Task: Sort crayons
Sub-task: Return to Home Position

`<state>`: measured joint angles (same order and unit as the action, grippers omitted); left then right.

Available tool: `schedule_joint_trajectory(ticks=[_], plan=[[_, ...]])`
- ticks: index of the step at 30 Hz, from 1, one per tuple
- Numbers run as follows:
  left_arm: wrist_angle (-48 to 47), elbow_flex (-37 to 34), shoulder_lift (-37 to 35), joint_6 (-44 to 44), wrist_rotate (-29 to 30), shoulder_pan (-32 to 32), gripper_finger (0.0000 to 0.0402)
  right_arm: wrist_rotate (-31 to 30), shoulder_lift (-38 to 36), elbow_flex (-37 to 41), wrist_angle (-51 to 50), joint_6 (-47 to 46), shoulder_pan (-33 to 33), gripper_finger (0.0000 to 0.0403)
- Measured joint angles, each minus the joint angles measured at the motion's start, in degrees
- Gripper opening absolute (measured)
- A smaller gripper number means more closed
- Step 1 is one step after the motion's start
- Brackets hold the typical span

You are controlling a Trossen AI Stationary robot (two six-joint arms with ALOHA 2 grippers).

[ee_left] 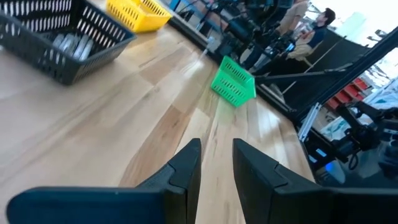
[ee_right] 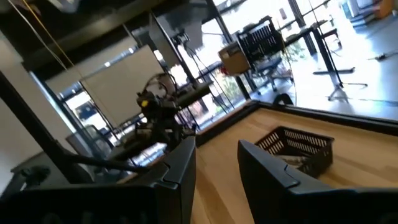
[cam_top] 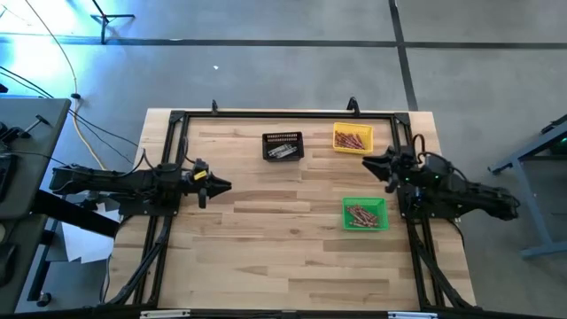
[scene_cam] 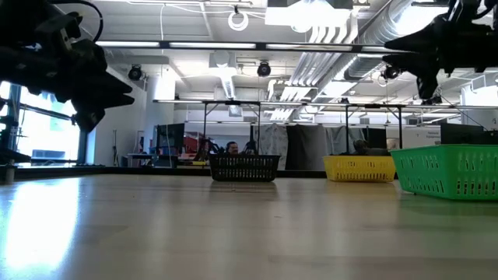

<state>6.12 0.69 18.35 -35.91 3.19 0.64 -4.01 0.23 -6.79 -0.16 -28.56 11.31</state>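
The crayons lie sorted in three small bins on the wooden table. Grey ones (cam_top: 282, 151) fill the black bin (cam_top: 283, 140) at the far middle. Reddish ones (cam_top: 352, 140) are in the yellow bin (cam_top: 338, 130) at the far right, and orange-brown ones (cam_top: 363, 215) in the green bin (cam_top: 347, 206) at the right. My left gripper (cam_top: 221, 186) hovers at the table's left side, open, with bare table between its fingers (ee_left: 186, 165). My right gripper (cam_top: 372, 162) hangs open and clear of the table, between the yellow and green bins.
A black metal frame (cam_top: 177, 124) runs along the table's far, left and right edges. Bare wood (cam_top: 266, 239) spreads over the middle and near half. In the low view, people and furniture show in the room beyond the table.
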Motion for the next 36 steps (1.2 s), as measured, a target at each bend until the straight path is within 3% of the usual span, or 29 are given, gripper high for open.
schedule_joint_trajectory(ticks=[6, 11, 20, 36], plan=[[-3.59, 0.00, 0.00, -2.86, 0.00, 0.00, 0.0078, -0.02, 0.00, 6.24, 9.35, -4.02, 0.00, 0.0106], [-5.30, 0.00, 0.00, -2.71, 0.03, 0.02, 0.0078, -0.24, 0.04, 6.19, 8.21, -4.59, 0.01, 0.0106], [-5.23, 0.00, 0.00, 12.13, 0.29, 0.09, 0.0078, -0.24, 0.04, 6.19, 5.00, -3.84, 0.01, 0.0106], [-5.16, 0.00, 0.00, 12.14, 0.40, 0.09, 0.0078, -0.26, 0.07, 6.19, 1.61, -4.45, 0.01, 0.0106]])
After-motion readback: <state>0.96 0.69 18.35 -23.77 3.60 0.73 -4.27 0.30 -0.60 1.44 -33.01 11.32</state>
